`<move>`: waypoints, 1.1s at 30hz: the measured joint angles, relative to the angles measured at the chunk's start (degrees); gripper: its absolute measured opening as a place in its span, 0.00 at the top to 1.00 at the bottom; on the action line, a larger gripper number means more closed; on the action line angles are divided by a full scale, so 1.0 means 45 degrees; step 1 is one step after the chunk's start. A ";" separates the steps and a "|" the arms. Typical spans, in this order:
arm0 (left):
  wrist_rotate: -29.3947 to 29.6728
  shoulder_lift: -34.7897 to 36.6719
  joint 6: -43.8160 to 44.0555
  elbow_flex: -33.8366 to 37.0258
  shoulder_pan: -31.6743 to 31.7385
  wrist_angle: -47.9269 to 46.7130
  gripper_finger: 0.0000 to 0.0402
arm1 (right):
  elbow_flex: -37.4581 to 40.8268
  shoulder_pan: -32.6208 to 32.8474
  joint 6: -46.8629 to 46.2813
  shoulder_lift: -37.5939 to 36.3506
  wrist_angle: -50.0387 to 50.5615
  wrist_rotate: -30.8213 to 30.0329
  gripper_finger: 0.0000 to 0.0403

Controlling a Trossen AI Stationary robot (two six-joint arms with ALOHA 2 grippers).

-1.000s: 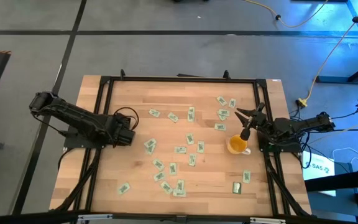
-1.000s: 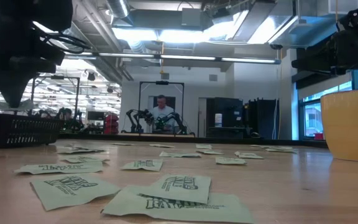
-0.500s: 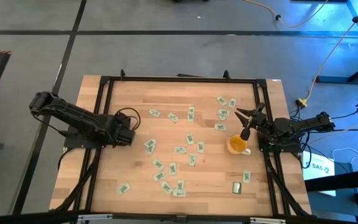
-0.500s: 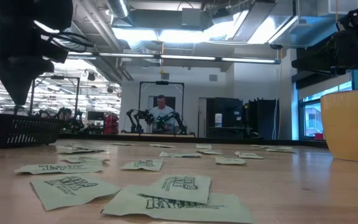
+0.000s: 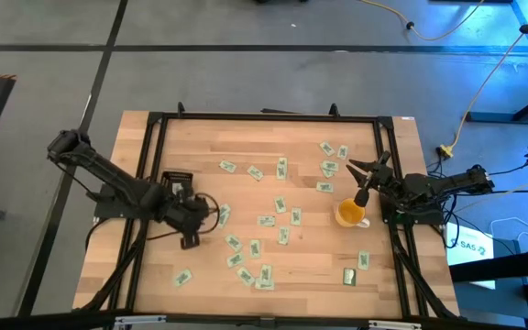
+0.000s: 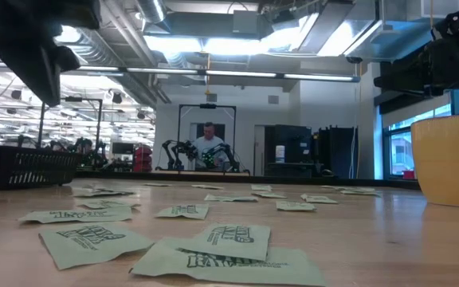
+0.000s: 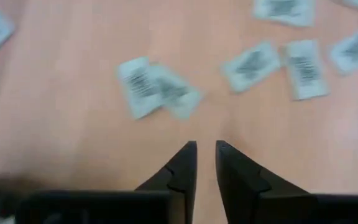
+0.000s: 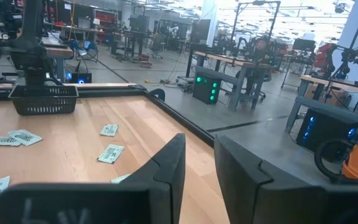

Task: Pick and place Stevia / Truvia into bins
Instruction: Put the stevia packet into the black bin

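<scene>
The left gripper point(image 5: 206, 220) is hovering over the left-centre of the worktop point(image 5: 200, 147) in the high view, pointing toward the scattered sachets point(image 5: 273, 220). In the left wrist view its fingers point(image 7: 180, 168) are standing slightly apart with a narrow gap between them, and nothing is lying between them. Two overlapping sachets point(image 7: 156, 92) are lying on the wood just ahead of the fingertips.

The sachets are lying flat across the centre and right of the worktop in the high view, with a further group toward the lower centre of the frame. The black tray point(image 5: 174, 177) is sitting at the left side of the worktop, just beside the left arm; in the low view it is showing as a dark meshed basket point(image 6: 22, 167) at the left edge.

The right gripper point(image 5: 367, 167) is waiting at the right edge of the worktop, above a yellow cup point(image 5: 350, 214). In the right wrist view its fingers point(image 8: 166, 168) are standing apart and are holding nothing.

In the low view, a person point(image 6: 209, 143) is sitting in the room beyond the worktop, at centre frame.
</scene>
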State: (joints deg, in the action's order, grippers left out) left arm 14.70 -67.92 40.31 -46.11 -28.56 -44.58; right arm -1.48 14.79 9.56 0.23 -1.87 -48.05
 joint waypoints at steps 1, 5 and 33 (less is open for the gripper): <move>0.0005 0.0000 -0.0004 0.0124 -0.0230 0.0408 0.84 | -0.0004 0.0000 0.0000 0.0005 0.0000 0.0000 0.78; -0.0304 -0.0005 0.0290 0.0798 -0.0946 0.1591 0.79 | 0.0000 0.0000 -0.0001 0.0005 0.0001 0.0000 0.78; -0.3268 -0.6314 0.1935 -0.2953 -0.3445 0.0057 0.81 | 0.0000 0.0000 -0.0379 0.0000 -0.0019 0.0000 0.78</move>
State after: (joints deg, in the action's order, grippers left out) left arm -0.01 -96.33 49.02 -59.39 -44.06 -44.32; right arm -1.48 14.79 7.86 0.23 -1.96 -48.05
